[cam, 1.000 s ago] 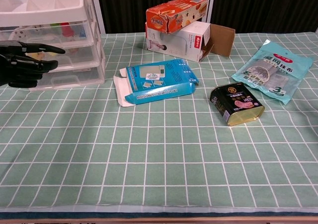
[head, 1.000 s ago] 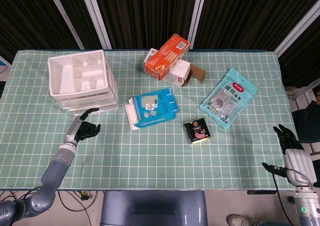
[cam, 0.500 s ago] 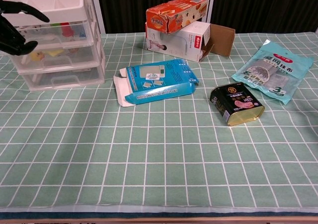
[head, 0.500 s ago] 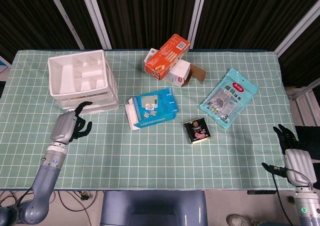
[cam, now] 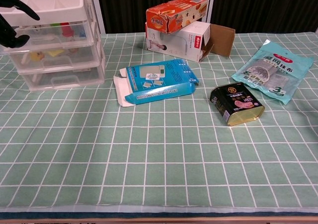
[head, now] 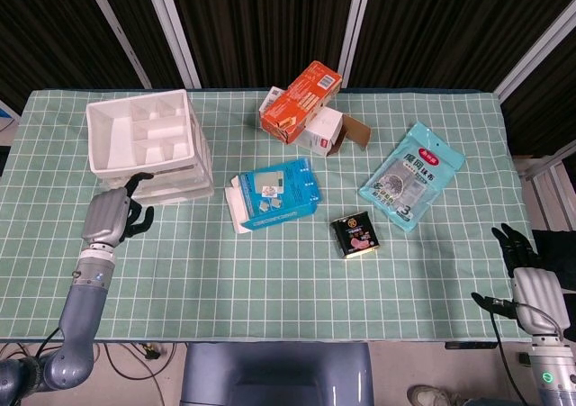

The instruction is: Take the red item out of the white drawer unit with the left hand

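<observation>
The white drawer unit (head: 171, 186) stands at the back left of the table, with a compartment tray on top. In the chest view the red item (cam: 67, 31) shows through the clear front of the top drawer of the unit (cam: 64, 75), whose drawers all look pushed in. My left hand (head: 110, 217) hovers at the unit's front left corner, level with the top drawer (cam: 12, 23), fingers apart and holding nothing. My right hand (head: 526, 275) hangs off the table's front right edge, fingers spread and empty.
An orange box (cam: 176, 8) lies on a white carton (cam: 181, 40) at the back centre. A blue box (cam: 156, 80) lies flat right of the drawers. A black tin (cam: 237, 104) and a teal pouch (cam: 273, 70) sit to the right.
My left hand has risen and moved left, from in front of the lower drawers to the level of the top drawer. The right hand has not moved.
</observation>
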### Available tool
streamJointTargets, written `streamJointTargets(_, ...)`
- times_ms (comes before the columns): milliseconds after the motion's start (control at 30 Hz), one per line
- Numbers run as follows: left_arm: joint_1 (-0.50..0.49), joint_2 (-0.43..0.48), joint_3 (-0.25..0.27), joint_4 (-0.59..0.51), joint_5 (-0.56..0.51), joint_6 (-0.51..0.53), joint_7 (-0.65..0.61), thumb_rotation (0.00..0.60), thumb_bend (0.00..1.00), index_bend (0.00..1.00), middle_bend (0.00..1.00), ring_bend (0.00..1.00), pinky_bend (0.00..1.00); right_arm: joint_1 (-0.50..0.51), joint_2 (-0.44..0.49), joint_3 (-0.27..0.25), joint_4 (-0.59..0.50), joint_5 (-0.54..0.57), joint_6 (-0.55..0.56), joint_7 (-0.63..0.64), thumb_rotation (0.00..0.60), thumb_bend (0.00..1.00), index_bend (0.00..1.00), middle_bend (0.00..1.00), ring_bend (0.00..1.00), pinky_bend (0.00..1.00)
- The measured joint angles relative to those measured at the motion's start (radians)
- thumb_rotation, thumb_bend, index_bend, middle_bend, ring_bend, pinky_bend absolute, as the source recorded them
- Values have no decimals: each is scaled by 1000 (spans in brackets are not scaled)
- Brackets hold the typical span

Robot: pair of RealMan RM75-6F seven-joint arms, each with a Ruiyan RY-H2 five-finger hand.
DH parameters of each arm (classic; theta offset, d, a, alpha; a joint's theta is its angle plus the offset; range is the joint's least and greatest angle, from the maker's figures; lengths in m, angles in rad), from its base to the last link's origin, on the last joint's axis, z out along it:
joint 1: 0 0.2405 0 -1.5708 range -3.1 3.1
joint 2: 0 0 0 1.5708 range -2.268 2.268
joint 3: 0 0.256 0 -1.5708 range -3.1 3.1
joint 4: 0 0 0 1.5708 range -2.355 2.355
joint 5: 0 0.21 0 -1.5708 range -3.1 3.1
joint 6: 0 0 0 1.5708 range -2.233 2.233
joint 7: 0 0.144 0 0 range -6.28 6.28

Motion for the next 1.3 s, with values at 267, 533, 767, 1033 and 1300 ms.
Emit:
streamJointTargets(267,-14,-8,-6,26,-63,0,21,600,448,226,989,974,1000,0,0,0,0,0,0,0,600,63,0,0,0,223)
streamJointTargets(533,-26,-12,-8,46,-112,-14,31,600,448,225,990,975,1000,0,1,0,-3,3,-2,0,600,64,0,0,0,223)
streamJointTargets(767,-37,-6,-8,43,-159,-40,36,600,448,240,992,977,1000,0,1,1,-3,4,-2,1,600,64,0,0,0,223)
streamJointTargets(1033,-37,6,-4,27,-167,-49,21,600,448,324,1000,987,1000,-1,1,1,-3,3,-1,2,600,64,0,0,0,223)
streamJointTargets(1300,-17,38,19,-33,-124,-57,-13,600,448,337,1000,987,1000,-1,1,2,-4,3,1,1,600,64,0,0,0,223)
